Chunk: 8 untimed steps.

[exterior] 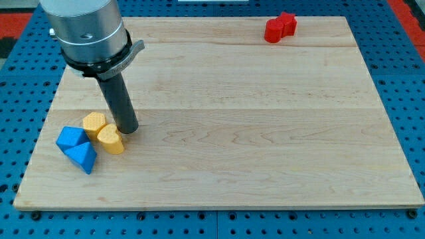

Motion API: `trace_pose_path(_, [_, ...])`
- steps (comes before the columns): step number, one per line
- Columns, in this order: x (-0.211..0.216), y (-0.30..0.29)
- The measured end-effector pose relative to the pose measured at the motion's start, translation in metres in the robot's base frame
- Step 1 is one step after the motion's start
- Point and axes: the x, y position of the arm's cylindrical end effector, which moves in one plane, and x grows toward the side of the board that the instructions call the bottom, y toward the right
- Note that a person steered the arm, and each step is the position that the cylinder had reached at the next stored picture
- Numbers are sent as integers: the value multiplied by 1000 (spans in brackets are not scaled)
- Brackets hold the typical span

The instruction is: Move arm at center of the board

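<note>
My tip (129, 129) rests at the frame's lower left, touching the rounded yellow plastic block (111, 140). This rod end effector has no jaws to spread. The wooden counter's (265, 133) centre lies rightward.

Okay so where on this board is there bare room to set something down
The whole middle and the view's right side of the board are bare, bordered only by the two red blocks at the top. The view's lower left is crowded: my tip beside two yellow blocks and the blue blocks.
</note>
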Motion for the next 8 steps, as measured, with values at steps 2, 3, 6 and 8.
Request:
trace_pose_path(2, [-23,20])
trace_pose_path(3, [-84,69])
trace_pose_path(6, [-91,84])
trace_pose_path(8, [-91,88])
